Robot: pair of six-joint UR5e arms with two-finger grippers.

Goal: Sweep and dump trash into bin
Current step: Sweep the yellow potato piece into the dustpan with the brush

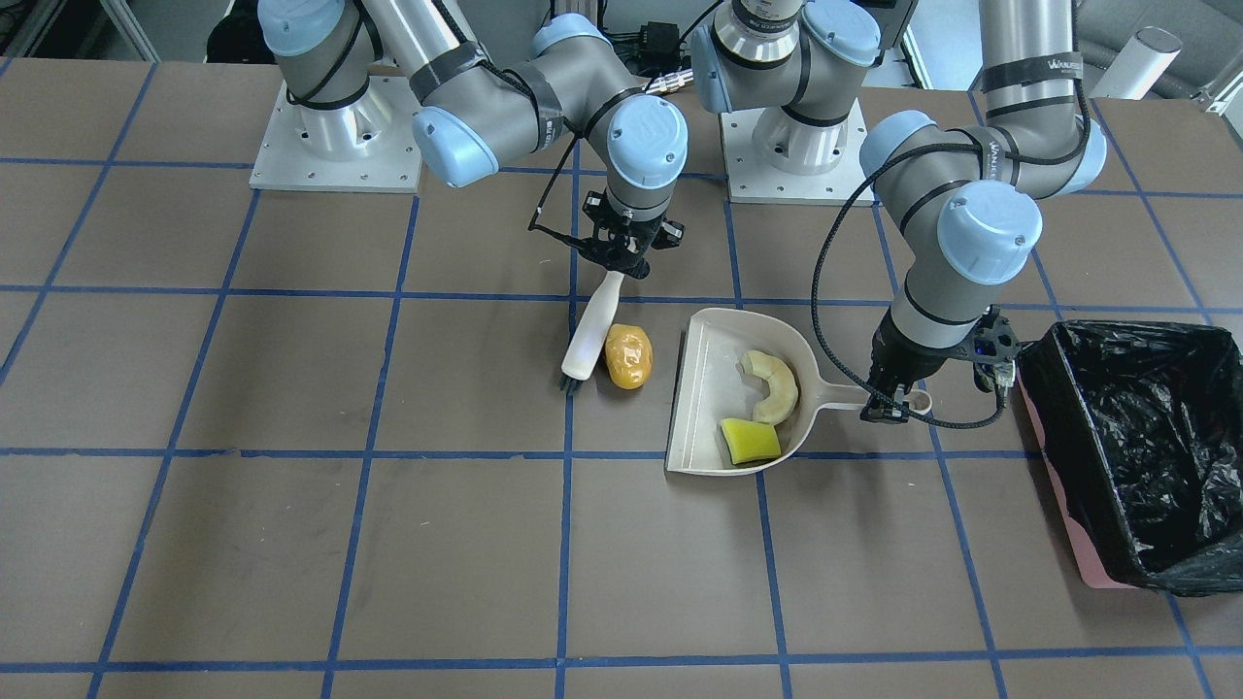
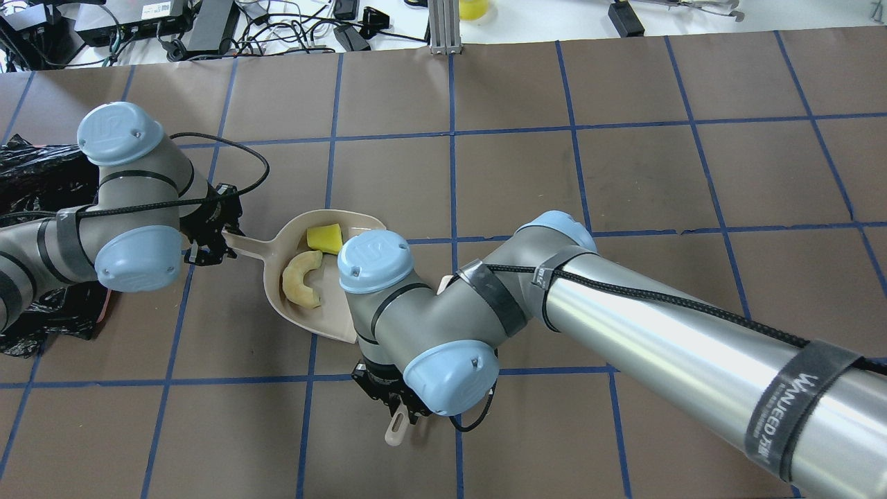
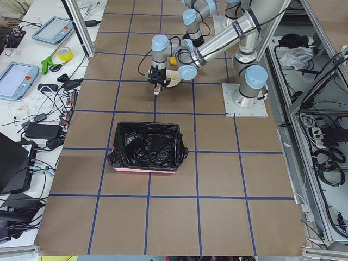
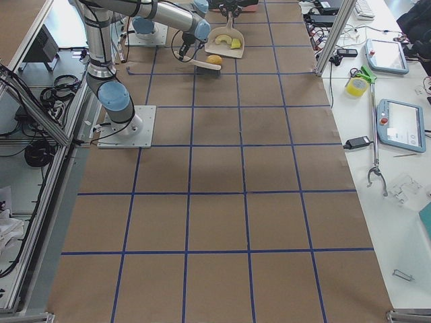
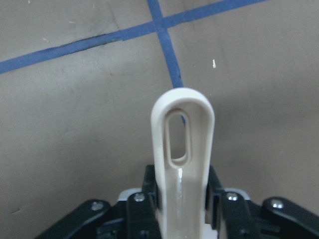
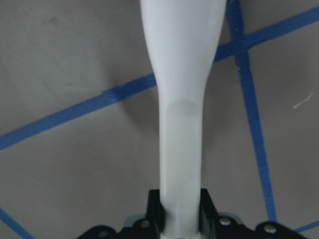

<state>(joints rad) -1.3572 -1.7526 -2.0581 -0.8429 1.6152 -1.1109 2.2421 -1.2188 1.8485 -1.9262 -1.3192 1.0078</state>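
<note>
- At the centre of the front-facing view, on the brown gridded surface (image 1: 291, 534): one beige dustpan (image 1: 704, 417), lying flat. Its mouth is turned toward the frame's left and its handle toward the right.
- Inside the dustpan: pale cream ring piece (image 1: 772, 385), resting near the back wall. The yellow-green wedge (image 1: 750, 440) sits just below it in the frame, close beside it. That makes two of the three trash pieces collected.
- Just left of the dustpan's mouth, on the bare surface: orange-brown lump (image 1: 628, 356), apart from the lip and not yet in the pan.
- Immediately left of the lump: beige brush (image 1: 592, 335), dark bristles down at its lower end, handle running toward the upper frame.
- Right end effector (image 1: 621, 257): clamped on the upper end of the brush handle. Its wrist view shows the handle pinched between both fingers.
- Left end effector (image 1: 889, 408): clamped on the dustpan handle near its hanging loop, as its wrist view confirms.
- At the right edge of the frame: pink bin (image 1: 1078, 529) lined with a black bag, near the dustpan handle but not touching it. No trash is visible inside.
- Progress, by my reckoning: sweeping is about two-thirds done. The lump has yet to be pushed in, and the pan has yet to be lifted, carried and tipped over the bin.
</note>
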